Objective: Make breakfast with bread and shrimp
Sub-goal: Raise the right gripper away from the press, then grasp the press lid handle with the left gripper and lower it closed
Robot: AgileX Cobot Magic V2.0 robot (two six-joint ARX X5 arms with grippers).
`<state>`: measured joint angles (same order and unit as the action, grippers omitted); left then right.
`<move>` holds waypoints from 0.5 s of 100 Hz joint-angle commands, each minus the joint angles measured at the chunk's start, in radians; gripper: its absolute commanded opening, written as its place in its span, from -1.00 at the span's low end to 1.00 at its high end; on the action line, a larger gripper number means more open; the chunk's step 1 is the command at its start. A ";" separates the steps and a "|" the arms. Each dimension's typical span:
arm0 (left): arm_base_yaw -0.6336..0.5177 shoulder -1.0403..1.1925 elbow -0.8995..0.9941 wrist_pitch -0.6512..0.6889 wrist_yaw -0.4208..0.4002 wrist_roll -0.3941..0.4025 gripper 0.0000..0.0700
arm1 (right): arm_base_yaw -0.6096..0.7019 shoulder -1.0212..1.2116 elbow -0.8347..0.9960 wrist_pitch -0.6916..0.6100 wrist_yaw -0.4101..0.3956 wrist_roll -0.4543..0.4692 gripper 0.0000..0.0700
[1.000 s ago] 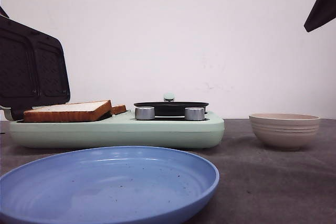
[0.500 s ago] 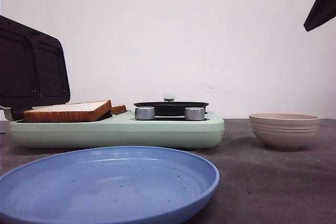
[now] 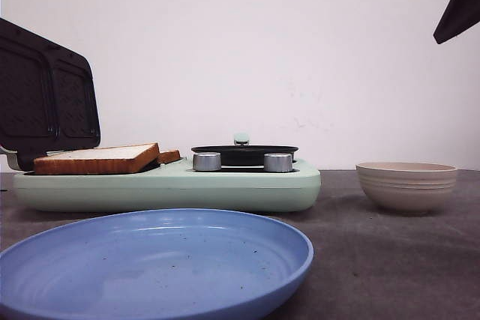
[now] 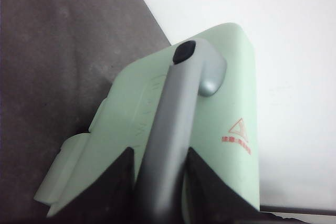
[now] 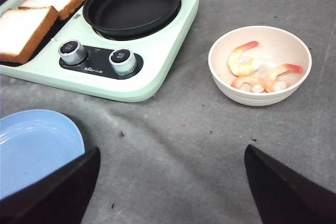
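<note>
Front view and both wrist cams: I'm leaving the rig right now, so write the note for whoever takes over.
Left gripper: shut on the lid handle of the green breakfast maker, lid open and upright.
Right gripper: open, holding nothing, above the grey table between the blue plate and the beige bowl.
Bread: two slices lying in the maker's open tray.
Shrimp: in the bowl, right of the maker.
Black pan: on the maker, nothing in it.
Done: lid open, bread loaded.
Left: shrimp not yet moved; nothing plated.
</note>
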<state>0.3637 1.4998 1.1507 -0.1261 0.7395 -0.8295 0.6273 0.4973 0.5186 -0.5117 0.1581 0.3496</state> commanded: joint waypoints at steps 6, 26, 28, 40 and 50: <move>-0.021 0.012 0.020 0.013 0.008 0.027 -0.99 | 0.007 0.004 0.006 0.008 0.001 0.018 0.52; -0.084 0.012 0.020 -0.043 -0.035 0.116 -0.99 | 0.007 0.004 0.006 0.008 0.001 0.029 0.52; -0.092 0.012 0.020 -0.056 -0.044 0.130 -0.99 | 0.007 0.004 0.006 0.008 0.001 0.030 0.52; -0.142 0.012 0.020 -0.117 -0.104 0.213 -0.99 | 0.007 0.004 0.006 0.007 0.000 0.033 0.52; -0.184 0.012 0.020 -0.147 -0.145 0.265 -0.99 | 0.007 0.004 0.006 0.001 0.000 0.035 0.52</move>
<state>0.1993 1.4666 1.1828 -0.2195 0.6453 -0.6643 0.6273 0.4973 0.5186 -0.5125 0.1577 0.3717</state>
